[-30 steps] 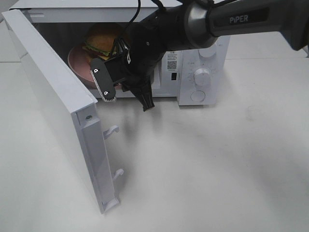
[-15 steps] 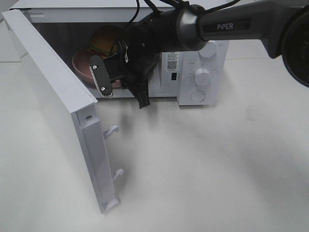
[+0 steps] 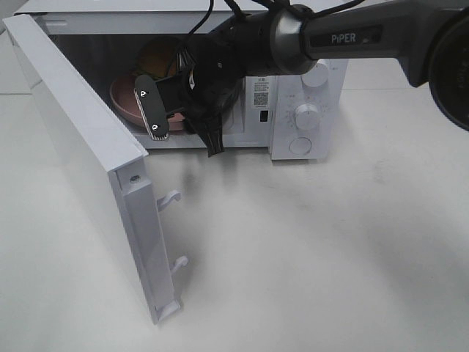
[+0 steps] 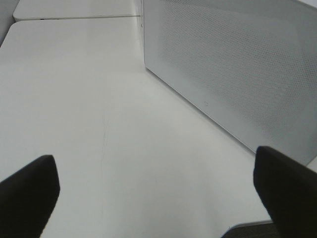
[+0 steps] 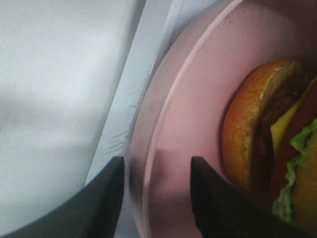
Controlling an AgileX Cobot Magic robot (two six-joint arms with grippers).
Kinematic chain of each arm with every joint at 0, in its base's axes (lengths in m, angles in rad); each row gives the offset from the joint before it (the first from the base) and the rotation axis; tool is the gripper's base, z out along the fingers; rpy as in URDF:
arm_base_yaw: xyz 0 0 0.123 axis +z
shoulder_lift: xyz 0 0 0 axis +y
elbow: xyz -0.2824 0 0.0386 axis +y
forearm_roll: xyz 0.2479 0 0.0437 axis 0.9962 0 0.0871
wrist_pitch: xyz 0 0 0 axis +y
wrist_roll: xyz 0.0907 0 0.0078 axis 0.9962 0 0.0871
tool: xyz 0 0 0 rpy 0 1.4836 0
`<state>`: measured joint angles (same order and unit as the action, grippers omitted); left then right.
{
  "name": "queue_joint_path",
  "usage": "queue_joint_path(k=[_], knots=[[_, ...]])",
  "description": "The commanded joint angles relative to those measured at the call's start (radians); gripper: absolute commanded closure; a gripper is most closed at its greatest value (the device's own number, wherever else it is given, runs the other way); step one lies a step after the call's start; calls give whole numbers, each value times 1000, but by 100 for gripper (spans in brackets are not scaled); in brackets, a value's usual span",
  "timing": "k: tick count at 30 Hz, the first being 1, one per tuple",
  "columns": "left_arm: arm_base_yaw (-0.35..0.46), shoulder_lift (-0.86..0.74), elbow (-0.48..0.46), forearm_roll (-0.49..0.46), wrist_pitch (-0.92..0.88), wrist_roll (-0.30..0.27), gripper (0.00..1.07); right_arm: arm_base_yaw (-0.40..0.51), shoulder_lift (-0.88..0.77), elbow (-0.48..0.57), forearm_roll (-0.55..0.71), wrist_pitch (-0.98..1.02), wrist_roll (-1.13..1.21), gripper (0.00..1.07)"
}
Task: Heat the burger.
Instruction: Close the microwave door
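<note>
White worktop (image 3: 330, 257), microwave (image 3: 308, 81) open, burger (image 5: 267, 144) inside

White worktop fills the exterior high view, with the white microwave at the back. Its door (image 3: 80, 147) is swung wide toward the left side. Two dials (image 3: 306, 116) sit on the front panel at the right.

The burger is inside the microwave cavity, on a pink plate (image 5: 188, 99), back from the plate's near rim. In the wrist view it shows bun, patty, yellow cheese, tomato and a lettuce frill.

The right arm reaches into the door opening. The right gripper (image 5: 157, 163) is at the plate's near edge with its jaws partly apart, one finger outside the rim and one over the plate. A gap shows on the inner side, so it is not clamped and holds nothing. It does not touch the burger.

The left gripper (image 4: 153, 156) has its jaws spread wide with nothing between them. It hangs over bare worktop, near the outer perforated face of the door.
</note>
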<state>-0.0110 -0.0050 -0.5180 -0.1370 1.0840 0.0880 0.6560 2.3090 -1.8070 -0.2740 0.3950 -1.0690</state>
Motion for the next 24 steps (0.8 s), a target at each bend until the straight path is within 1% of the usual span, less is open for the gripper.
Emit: queue_joint_path(k=[1, 2, 3, 5, 6, 7, 8, 9, 10, 11, 13, 16, 17, 19, 20, 22, 24], knots=[[-1, -17, 0, -8, -12, -1, 7, -5, -27, 32, 8, -32, 25, 51], [-1, -17, 0, -8, -12, -1, 7, -5, -48, 66, 25, -56, 25, 46], [-1, -17, 0, -8, -12, -1, 7, -5, -48, 66, 25, -56, 25, 46], [-1, -17, 0, -8, -12, -1, 7, -5, -84, 128, 45, -95, 25, 40], [-1, -17, 0, -8, -12, -1, 7, -5, -84, 128, 45, -95, 25, 40], [-1, -17, 0, -8, -12, -1, 7, -5, -109, 169, 50, -119, 25, 37], [-1, -17, 0, -8, -12, -1, 7, -5, -121, 184, 50, -121, 25, 36], [-1, -17, 0, -8, -12, -1, 7, -5, -121, 184, 50, -121, 25, 36], [-1, -17, 0, -8, -12, -1, 7, -5, -146, 216, 53, -122, 25, 35], [-1, -17, 0, -8, -12, -1, 7, -5, -146, 216, 53, -122, 25, 35], [-1, -17, 0, -8, -12, -1, 7, -3, -181, 265, 53, -135, 25, 35], [-1, -17, 0, -8, -12, -1, 7, -2, -204, 296, 55, -142, 25, 35], [-1, -17, 0, -8, -12, -1, 7, -2, -224, 327, 57, -145, 25, 35], [-1, -17, 0, -8, -12, -1, 7, -2, -236, 339, 57, -145, 25, 35], [-1, -17, 0, -8, -12, -1, 7, -2, -260, 371, 57, -149, 25, 35], [-1, -17, 0, -8, -12, -1, 7, -2, -270, 383, 56, -154, 25, 35], [-1, -17, 0, -8, -12, -1, 7, -5, -303, 429, 56, -174, 30, 35]])
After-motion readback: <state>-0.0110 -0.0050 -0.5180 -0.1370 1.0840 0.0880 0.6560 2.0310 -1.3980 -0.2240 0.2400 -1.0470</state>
